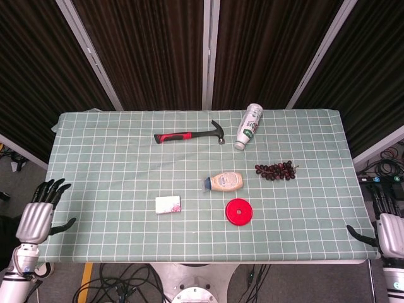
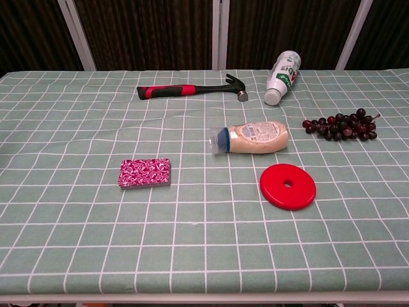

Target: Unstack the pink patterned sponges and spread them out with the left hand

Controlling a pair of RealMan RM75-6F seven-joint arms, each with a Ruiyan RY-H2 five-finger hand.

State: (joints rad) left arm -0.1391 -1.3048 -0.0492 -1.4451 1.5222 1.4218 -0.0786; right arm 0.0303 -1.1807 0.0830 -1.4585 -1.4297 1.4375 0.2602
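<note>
From the head view you can see both of your hands, which the chest view leaves out. Your left hand (image 1: 36, 218) sits just off the table's left front corner, back of the hand toward the camera, fingers (image 1: 50, 189) spread and pointing up toward the table edge, thumb stuck out sideways; it holds nothing. Your right hand (image 1: 388, 232) is at the right front corner, partly cut off by the frame edge, thumb reaching onto the checked tablecloth (image 1: 113, 158); its fingers look loosely apart and empty. The pink patterned sponges (image 1: 168, 204) appear here as one pale block, left of centre and toward the front, well apart from your left hand. Around them lie a red-handled hammer (image 1: 189, 134) toward the back, a white bottle (image 1: 249, 125) on its side to the right of the hammer, a squeeze bottle of sauce (image 1: 224, 182) near the middle, a red disc (image 1: 238, 211) just in front of it, and a bunch of dark grapes (image 1: 275, 170) to the right.

From the chest view you get no hands, but the sponges (image 2: 144, 173) show clearly as a neat stack with a magenta and white swirl on top and edges aligned, lying flat. The sauce bottle (image 2: 250, 137) lies with its blue cap toward the sponges, and the disc (image 2: 287, 186) shows a centre hole.
</note>
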